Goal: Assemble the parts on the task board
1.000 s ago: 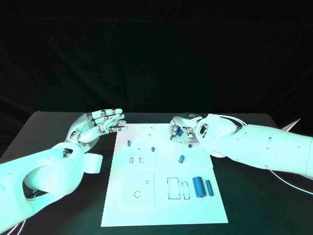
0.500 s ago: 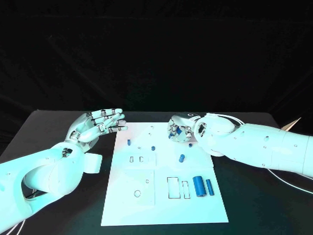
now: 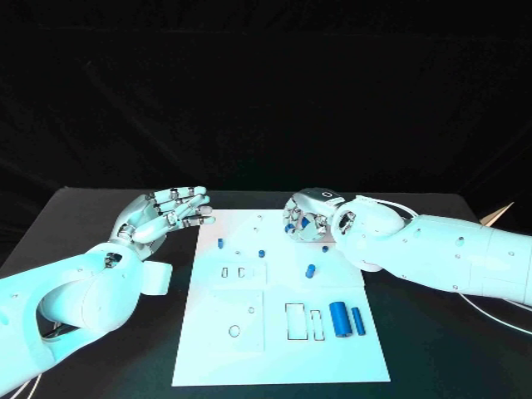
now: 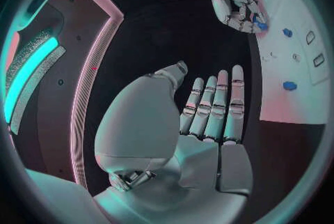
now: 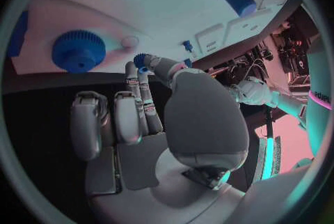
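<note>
Over the far end of the task board [image 3: 278, 349], right hand [image 3: 311, 218] hovers, fingers curled round a small blue part [image 3: 302, 224] pinched at the fingertips. Left hand [image 3: 165, 214] just off the board's far left corner, fingers straight and apart, holding nothing. Other blue parts on the board (two cylinders [image 3: 345, 317] near its right edge).

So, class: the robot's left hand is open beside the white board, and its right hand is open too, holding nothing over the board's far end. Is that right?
Not quite. The left hand is open beside the white board, but the right hand is not empty: the right wrist view shows it pinching a small blue part over the board's far end.
</note>
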